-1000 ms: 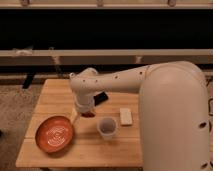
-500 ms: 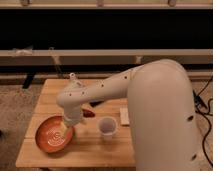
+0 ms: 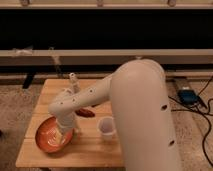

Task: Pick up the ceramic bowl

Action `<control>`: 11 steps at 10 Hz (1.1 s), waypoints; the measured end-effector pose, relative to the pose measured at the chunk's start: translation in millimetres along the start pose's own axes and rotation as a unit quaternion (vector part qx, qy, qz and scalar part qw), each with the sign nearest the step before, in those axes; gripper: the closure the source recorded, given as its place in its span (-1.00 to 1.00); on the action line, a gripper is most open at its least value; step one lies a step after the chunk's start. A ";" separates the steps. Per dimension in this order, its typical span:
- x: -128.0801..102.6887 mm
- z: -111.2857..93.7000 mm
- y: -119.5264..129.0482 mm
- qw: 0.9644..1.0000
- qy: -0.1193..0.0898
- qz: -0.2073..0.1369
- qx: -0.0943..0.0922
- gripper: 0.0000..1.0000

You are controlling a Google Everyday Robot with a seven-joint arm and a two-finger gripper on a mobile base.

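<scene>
- Closest to the camera, my bulky white arm (image 3: 142, 115) fills the right half of the view and hides the right edge of the light wooden tabletop (image 3: 95, 151).
- The ceramic bowl (image 3: 45, 134), a wide, shallow, round orange-red glazed dish, sits near the front-left corner of the tabletop. As far as I can see it lies flat on the wood, so I judge it not yet lifted.
- My gripper (image 3: 65, 135) is down at the bowl's right side, over or against its rim on the side nearest the cup. It is still wide open and closing, not yet gripping the rim; I cannot tell whether it touches the glaze.
- The reach looks done. What is left is a sure hold on the rim and then the lift clear of the table.
- A small white cup (image 3: 106, 127) stands upright near the front edge, just to the right of the bowl and apart from it.
- A small dark-red oblong thing (image 3: 85, 113) lies towards the middle of the tabletop, behind the cup.
- A slim pale upright object (image 3: 73, 80) stands at the far edge; I cannot tell what it is.
</scene>
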 end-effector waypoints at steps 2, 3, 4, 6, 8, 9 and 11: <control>-3.4 4.9 0.1 1.000 0.002 -0.004 0.008 0.17; -4.4 3.5 -0.5 1.000 0.002 -0.005 0.010 0.38; -4.8 -1.9 -4.0 1.000 0.000 -0.005 0.013 0.58; -5.0 -19.9 -15.3 1.000 -0.005 0.001 0.011 0.96; -4.3 -41.3 -23.8 1.000 -0.010 0.010 0.003 1.00; -6.8 -52.6 -23.4 1.000 -0.015 0.013 -0.003 1.00; -9.9 -74.7 -19.7 1.000 -0.019 0.012 -0.006 1.00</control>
